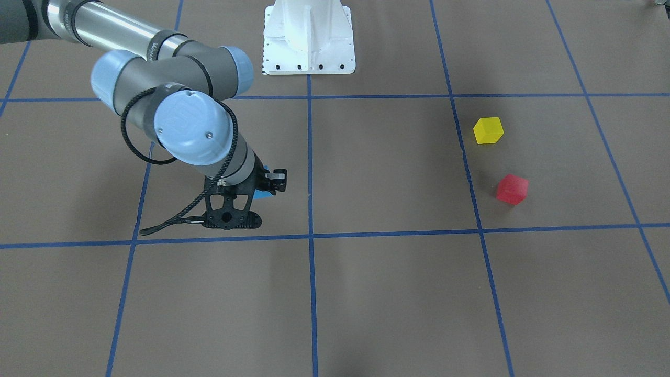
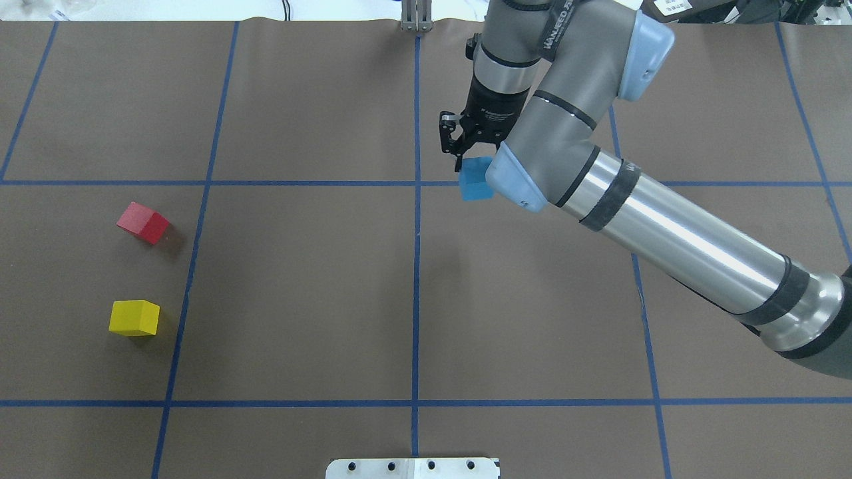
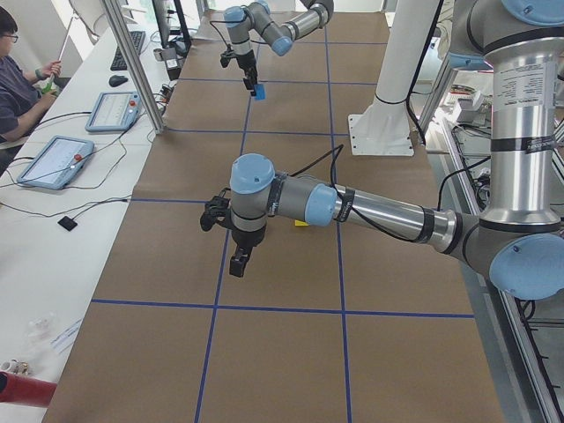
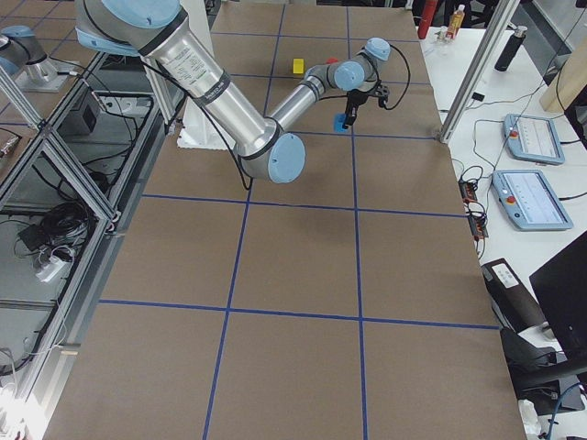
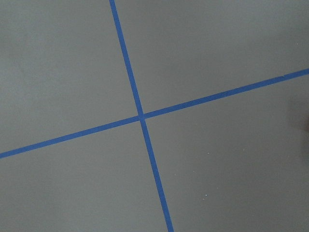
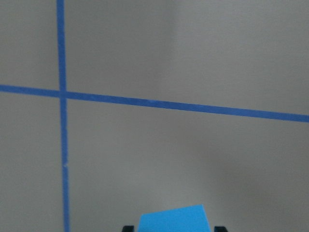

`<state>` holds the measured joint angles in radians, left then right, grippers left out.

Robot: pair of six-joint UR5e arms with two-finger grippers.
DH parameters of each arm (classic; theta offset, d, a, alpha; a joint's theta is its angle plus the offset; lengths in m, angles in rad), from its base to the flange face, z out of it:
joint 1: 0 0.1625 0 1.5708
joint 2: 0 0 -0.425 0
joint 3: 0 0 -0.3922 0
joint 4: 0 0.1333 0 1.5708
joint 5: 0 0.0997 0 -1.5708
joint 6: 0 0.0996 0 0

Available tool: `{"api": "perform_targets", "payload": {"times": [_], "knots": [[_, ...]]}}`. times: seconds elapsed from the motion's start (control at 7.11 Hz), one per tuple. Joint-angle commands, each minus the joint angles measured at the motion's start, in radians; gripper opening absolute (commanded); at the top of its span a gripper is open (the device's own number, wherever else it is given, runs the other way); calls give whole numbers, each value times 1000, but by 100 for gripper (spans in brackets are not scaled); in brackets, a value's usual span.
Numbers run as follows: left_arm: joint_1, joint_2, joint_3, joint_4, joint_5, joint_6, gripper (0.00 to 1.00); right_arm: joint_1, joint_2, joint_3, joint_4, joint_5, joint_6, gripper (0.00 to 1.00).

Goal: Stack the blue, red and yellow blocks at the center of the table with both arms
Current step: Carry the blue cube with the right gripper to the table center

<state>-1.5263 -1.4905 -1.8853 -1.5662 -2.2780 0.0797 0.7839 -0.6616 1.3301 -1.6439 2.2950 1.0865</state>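
Bright, even light from above; soft shadows, mostly sharp.
Lit flatly across the matte table [image 1: 392, 173], with faint, diffuse shadows beside the red block [image 2: 143, 222] and yellow block [image 2: 134, 317] and a broader one under the right arm [image 1: 172, 73]. White streaks of glare along its silver tube. Crisp in the fixed views; softer in the right wrist view, with the blue block [image 6: 174, 218] blurred at the bottom edge. Dim smudge at the left wrist view's right edge.

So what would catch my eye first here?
The big grey-and-silver right arm, its black gripper clamped on a small light blue cube near the middle of the brown, blue-taped table. Then the small red cube and small yellow cube, lying apart on the robot's left side.
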Motion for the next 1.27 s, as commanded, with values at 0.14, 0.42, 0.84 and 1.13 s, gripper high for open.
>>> {"api": "perform_targets", "payload": {"times": [0.14, 0.42, 0.84, 1.13], "knots": [[0, 0, 0, 0, 0, 0, 99, -92, 63, -143, 156, -106, 181, 0], [0, 0, 0, 0, 0, 0, 99, -124, 80, -178, 170, -159, 178, 0], [0, 0, 2, 0, 0, 0, 99, -150, 82, -187, 199, -192, 179, 0], [8, 1, 3, 0, 2, -1, 99, -156, 82, -187, 200, -195, 179, 7]]}}
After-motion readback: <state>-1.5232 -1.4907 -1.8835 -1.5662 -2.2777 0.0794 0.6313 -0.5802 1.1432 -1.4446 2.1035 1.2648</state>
